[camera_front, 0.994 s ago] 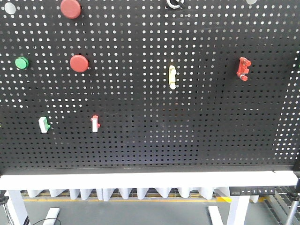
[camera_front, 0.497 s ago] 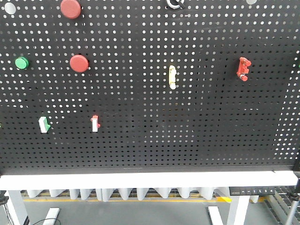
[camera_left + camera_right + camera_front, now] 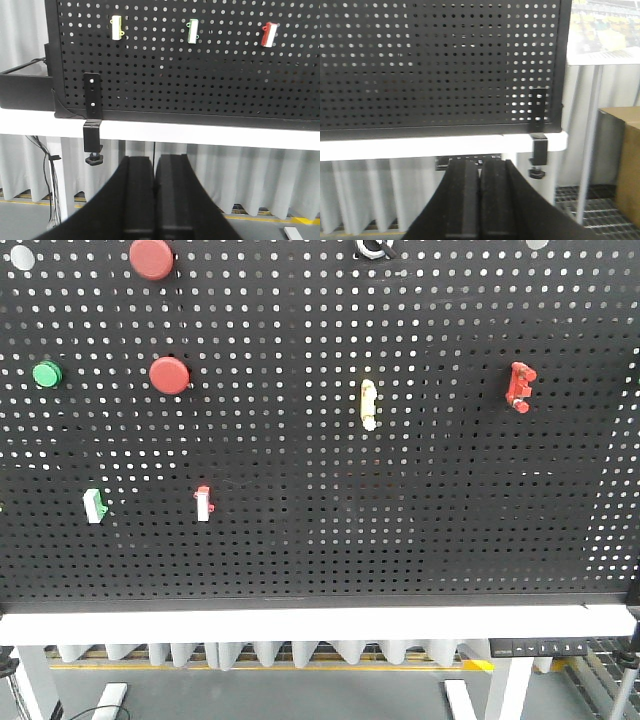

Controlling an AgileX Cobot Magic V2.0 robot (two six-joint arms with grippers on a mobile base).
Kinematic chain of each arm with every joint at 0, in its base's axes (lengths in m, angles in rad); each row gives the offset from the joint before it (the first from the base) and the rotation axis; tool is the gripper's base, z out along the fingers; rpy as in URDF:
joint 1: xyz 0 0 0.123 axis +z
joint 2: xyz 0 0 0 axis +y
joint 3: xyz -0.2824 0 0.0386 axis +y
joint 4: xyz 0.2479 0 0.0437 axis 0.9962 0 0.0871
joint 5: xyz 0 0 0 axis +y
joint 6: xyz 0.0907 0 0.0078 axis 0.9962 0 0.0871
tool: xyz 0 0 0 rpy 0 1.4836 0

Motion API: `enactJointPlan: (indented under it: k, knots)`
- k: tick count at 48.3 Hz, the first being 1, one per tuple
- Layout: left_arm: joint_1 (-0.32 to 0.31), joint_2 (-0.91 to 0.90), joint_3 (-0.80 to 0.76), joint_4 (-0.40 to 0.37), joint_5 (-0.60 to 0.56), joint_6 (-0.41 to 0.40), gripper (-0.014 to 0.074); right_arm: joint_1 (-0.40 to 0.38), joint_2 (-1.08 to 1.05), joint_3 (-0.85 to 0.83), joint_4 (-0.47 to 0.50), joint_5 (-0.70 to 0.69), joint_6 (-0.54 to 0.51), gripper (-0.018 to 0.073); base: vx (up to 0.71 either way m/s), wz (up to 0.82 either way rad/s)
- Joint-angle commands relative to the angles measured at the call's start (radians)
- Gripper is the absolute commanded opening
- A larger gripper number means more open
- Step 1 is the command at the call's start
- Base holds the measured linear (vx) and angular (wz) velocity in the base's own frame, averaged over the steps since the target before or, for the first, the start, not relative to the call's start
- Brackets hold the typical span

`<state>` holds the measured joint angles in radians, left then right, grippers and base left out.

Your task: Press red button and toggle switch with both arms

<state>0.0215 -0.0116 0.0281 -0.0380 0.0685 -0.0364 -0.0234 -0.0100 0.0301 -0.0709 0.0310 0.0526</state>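
Note:
In the front view, a black pegboard (image 3: 320,540) carries two round red buttons, one at the top edge (image 3: 151,257) and one lower (image 3: 169,374). The all-red toggle switch (image 3: 518,386) stands upright at the right. Neither gripper shows in this view. In the left wrist view, my left gripper (image 3: 154,162) is shut and empty, low below the table edge, facing the board's lower left. In the right wrist view, my right gripper (image 3: 480,165) is shut and empty, below the board's lower right corner. The buttons and the toggle switch are out of both wrist views.
The board also carries a green button (image 3: 46,373), a pale yellow switch (image 3: 368,403), a white-green switch (image 3: 94,505) and a white red-tipped switch (image 3: 203,503). Black clamps (image 3: 92,120) (image 3: 538,150) hold the board to the white table edge (image 3: 320,625). A cardboard box (image 3: 625,165) stands at the right.

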Motion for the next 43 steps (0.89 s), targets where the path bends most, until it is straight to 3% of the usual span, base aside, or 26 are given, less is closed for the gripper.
enactJointPlan:
  k: [1,43]
  knots:
    - [0.0,-0.016,0.034,-0.01,-0.081,-0.008,0.0002,0.055,-0.018,0.012,-0.02,-0.089,-0.017,0.0,0.0,0.0]
    - [0.0,-0.016,0.034,-0.01,-0.081,-0.008,0.0002,0.068,-0.018,0.012,-0.03,-0.09,-0.019,0.0,0.0,0.0]
